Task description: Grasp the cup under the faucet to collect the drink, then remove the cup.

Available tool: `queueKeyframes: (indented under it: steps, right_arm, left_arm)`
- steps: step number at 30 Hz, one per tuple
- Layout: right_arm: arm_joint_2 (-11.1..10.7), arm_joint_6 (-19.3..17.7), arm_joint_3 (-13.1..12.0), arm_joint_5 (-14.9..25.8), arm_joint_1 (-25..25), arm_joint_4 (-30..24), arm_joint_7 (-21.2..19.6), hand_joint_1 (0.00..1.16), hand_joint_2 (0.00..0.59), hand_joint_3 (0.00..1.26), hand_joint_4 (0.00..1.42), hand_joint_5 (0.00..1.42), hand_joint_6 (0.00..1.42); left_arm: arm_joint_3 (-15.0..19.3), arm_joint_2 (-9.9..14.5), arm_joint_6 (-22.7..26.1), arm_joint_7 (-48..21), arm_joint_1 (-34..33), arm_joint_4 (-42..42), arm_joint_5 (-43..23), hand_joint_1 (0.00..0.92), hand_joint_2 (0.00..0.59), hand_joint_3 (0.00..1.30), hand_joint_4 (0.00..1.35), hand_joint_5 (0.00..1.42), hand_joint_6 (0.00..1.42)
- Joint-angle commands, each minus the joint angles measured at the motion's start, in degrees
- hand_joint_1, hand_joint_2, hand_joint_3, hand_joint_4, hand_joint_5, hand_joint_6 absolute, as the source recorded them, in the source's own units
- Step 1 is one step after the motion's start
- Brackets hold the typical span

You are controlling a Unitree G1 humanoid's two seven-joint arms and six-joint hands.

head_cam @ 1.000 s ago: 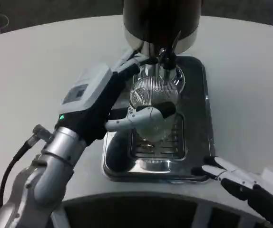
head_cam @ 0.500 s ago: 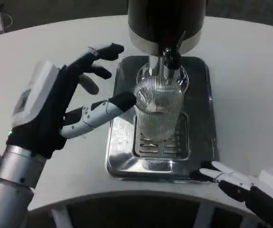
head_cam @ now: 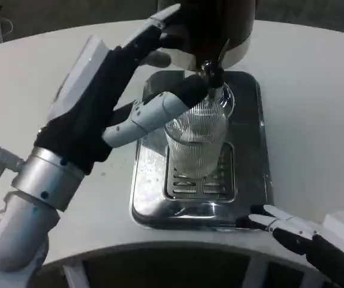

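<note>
Since half a second ago the left hand [head_cam: 109, 96] has swung up and in from beside the tray, and now reaches over the cup toward the dispenser: its upper fingers [head_cam: 160, 27] lie against the dark body of the dispenser [head_cam: 211, 27], while one lower finger stretches across above the rim of the cup [head_cam: 195, 141], its black tip close to the faucet [head_cam: 211, 75]. The hand is spread and grips nothing (whether that tip actually touches the tap lever cannot be told from this angle). The ribbed glass cup stands upright on the slotted grille of the drip tray [head_cam: 253, 150], directly under the faucet, with its rim close below the spout; whether any drink is in it yet is hard to say. The step in hand looks like working the tap to fill the cup, so the next move calls for pressing the lever without nudging the glass, then coming down to wrap the cup's side. The faucet overhangs the rim, so the cup will likely have to slide out forward rather than lift straight up. The right hand [head_cam: 304, 234] hovers above the near edge of the white bench [head_cam: 316, 102], just beside the tray's front corner, fingers extended and holding nothing.
</note>
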Motion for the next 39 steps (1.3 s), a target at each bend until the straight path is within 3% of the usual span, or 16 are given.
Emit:
queueKeyframes:
  steps: [1, 15, 23, 39]
  right_arm:
    - [0.3, -0.1, -0.3, 0.0, 0.8, -1.1, -0.4, 0.49, 0.433, 0.14, 0.04, 0.11, 0.15]
    - [0.6, -0.4, -1.6, 1.0, 2.7, -2.2, -0.4, 0.49, 0.433, 0.14, 0.04, 0.11, 0.15]
    - [0.8, -0.6, -2.2, 1.5, 3.7, -2.6, -0.5, 0.49, 0.433, 0.14, 0.04, 0.11, 0.15]
    - [0.8, 0.1, -2.9, 3.1, 3.3, -1.5, -0.4, 0.49, 0.434, 0.14, 0.04, 0.11, 0.15]
  left_arm:
    - [-2.0, -0.6, 3.1, -2.1, -1.3, -2.1, -0.9, 0.001, 0.064, 0.17, 0.11, 0.23, 0.33]
    - [-5.0, -1.5, 8.7, -3.7, -5.7, -3.7, 0.9, 0.0, 0.056, 0.13, 0.06, 0.18, 0.28]
    - [-6.8, -0.7, 10.1, -5.7, -7.9, -2.2, 1.9, 0.0, 0.057, 0.12, 0.05, 0.17, 0.26]
    - [-10.3, 0.7, 9.3, -8.1, -8.0, 3.4, 5.4, 0.0, 0.053, 0.08, 0.0, 0.14, 0.22]
